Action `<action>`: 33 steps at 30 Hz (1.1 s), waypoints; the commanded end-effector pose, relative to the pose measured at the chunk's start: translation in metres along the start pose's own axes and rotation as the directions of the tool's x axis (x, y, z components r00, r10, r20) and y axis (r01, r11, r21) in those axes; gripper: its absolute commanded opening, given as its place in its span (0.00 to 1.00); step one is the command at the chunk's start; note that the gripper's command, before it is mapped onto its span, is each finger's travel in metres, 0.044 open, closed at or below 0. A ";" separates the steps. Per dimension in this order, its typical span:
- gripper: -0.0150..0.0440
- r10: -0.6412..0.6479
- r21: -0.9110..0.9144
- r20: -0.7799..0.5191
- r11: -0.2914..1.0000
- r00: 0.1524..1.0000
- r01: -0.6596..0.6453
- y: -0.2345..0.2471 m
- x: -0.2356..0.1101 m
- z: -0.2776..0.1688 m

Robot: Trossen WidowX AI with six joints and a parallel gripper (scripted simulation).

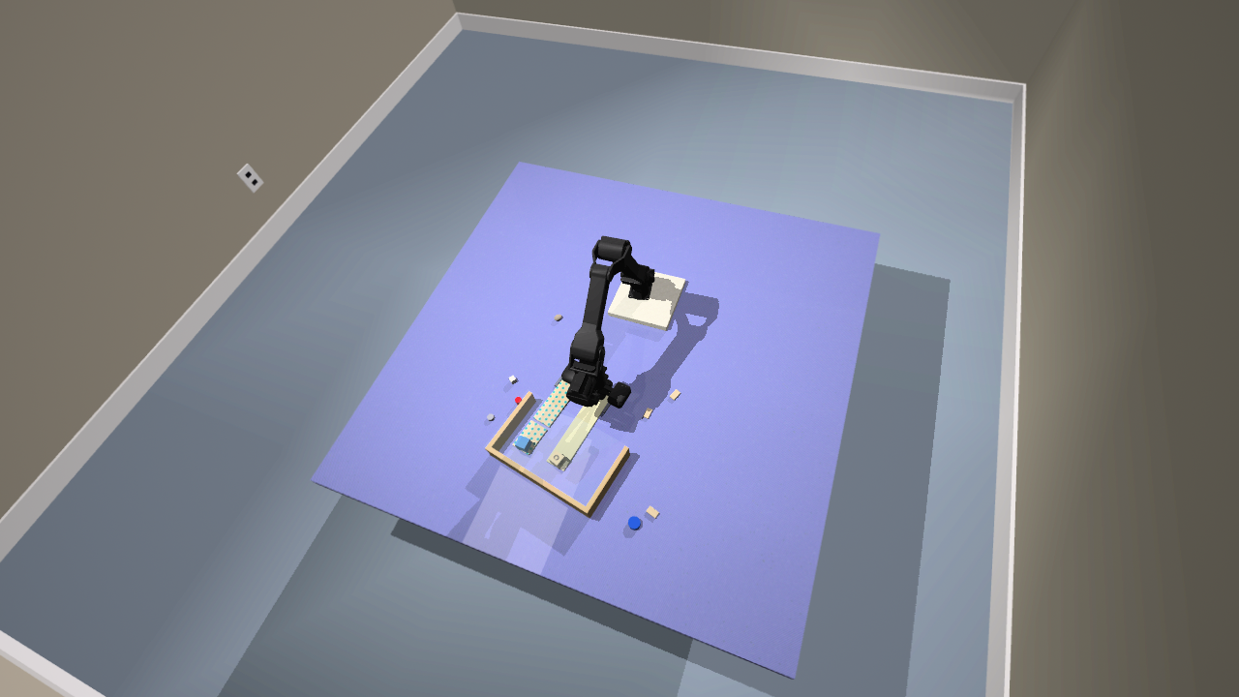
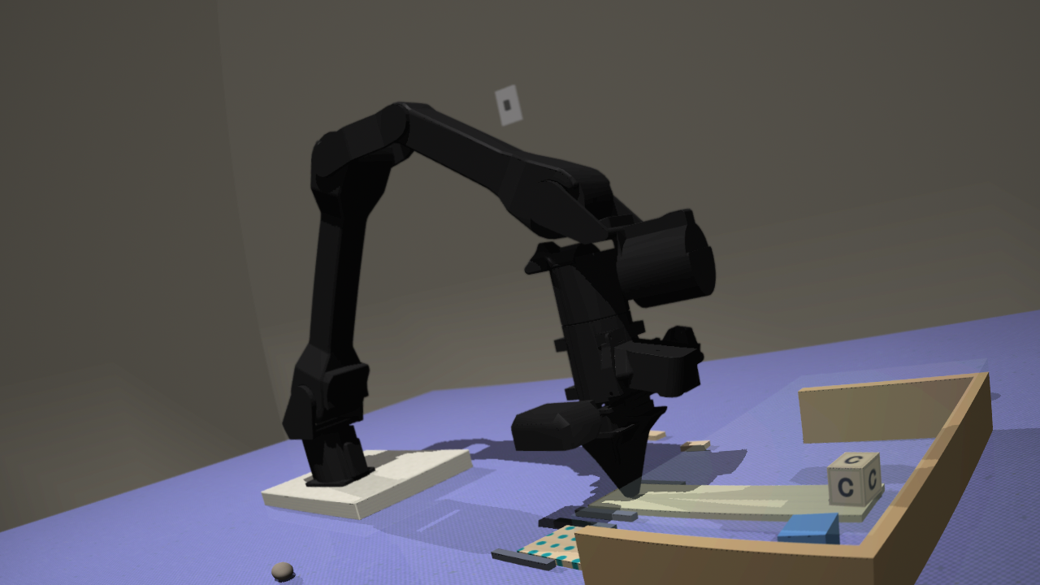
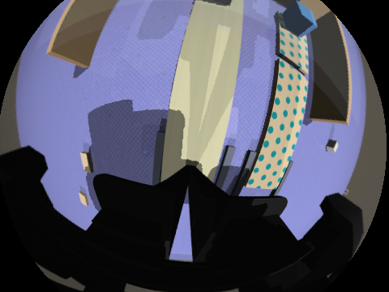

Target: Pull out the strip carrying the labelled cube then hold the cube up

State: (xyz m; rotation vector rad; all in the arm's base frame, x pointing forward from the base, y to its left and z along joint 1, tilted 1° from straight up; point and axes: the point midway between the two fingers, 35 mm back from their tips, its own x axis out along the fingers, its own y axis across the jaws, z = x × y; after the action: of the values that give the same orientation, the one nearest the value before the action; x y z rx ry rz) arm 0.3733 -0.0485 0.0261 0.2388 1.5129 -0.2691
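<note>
A plain cream strip (image 1: 576, 433) (image 2: 727, 500) (image 3: 207, 87) lies in one piece, running into a three-sided wooden fence (image 1: 554, 494) (image 2: 945, 465) (image 3: 70, 44). A tan cube labelled C (image 1: 561, 458) (image 2: 854, 478) stands on its far end. Beside it lies a teal-dotted strip (image 1: 545, 411) (image 2: 552, 545) (image 3: 281, 125), crossed by a dark line, with a blue cube (image 1: 524, 442) (image 2: 808, 527) (image 3: 298, 18) at its far end. My gripper (image 2: 626, 491) (image 3: 190, 169) is shut, pointing straight down with its tips on the near end of the cream strip.
The arm's white base plate (image 1: 645, 303) (image 2: 363, 487) lies behind. Dark flat bars (image 2: 523, 558) lie by the strips' near ends. Small bits are scattered on the purple mat: a blue disc (image 1: 634, 523), tan blocks (image 1: 674, 394), a red ball (image 1: 518, 399), a grey ball (image 2: 282, 570).
</note>
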 end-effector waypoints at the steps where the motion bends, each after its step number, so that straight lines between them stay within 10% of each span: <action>1: 0.25 0.001 0.006 -0.022 1.000 1.000 -0.001 0.000 0.005 -0.013; 33: 0.25 0.001 0.006 -0.026 1.000 1.000 -0.001 0.002 0.007 -0.061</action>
State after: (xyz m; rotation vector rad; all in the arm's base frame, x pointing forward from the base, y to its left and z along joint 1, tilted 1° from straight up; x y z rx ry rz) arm 0.3288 -0.0317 0.0237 0.2413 1.5081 -0.2688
